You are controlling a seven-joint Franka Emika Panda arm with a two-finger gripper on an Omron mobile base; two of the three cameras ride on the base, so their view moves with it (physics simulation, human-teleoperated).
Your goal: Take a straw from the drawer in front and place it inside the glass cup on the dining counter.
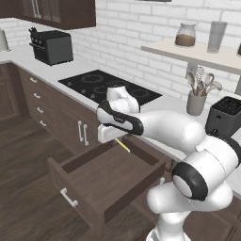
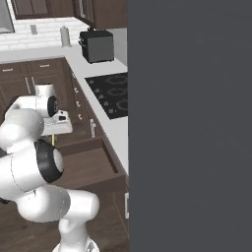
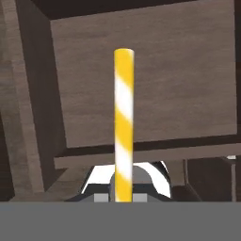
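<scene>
Straw (image 3: pixel 124 122): one, a thin straight cylinder banded yellow and white, smooth, gripped at its lower end by my jaws, which are closed on it; in the hand view it rises straight up from between them. In the left base view the straw (image 1: pixel 123 146) shows as a short yellow sliver slanting down from under my hand, above the open drawer (image 1: pixel 106 181); in the right base view it is a small yellow stroke (image 2: pixel 53 140) just below my hand

Drawer: one, pulled out, a wide shallow box of dark-brown wood with visible grain, flat floor and low straight walls, one short silver bar handle (image 1: pixel 68 197) on its front. The drawer floor (image 3: pixel 141 80) forms the brown backdrop behind the straw in the hand view

Surface (image 1: pixel 44 66): one white worktop running along the wall, carrying one black flat cooktop (image 1: pixel 108 87) with ring markings, one dark boxy oven-like appliance (image 1: pixel 52 47), one grey cup of utensils (image 1: pixel 196 102) and one black toaster (image 1: pixel 225 115)

Shelf (image 1: pixel 197 54): one pale plank on the white brick wall, bearing one glass jar (image 1: pixel 185 34) with brown contents and one tall grey tumbler (image 1: pixel 216 36)

Floor (image 1: pixel 23 160): dark wood planks
</scene>
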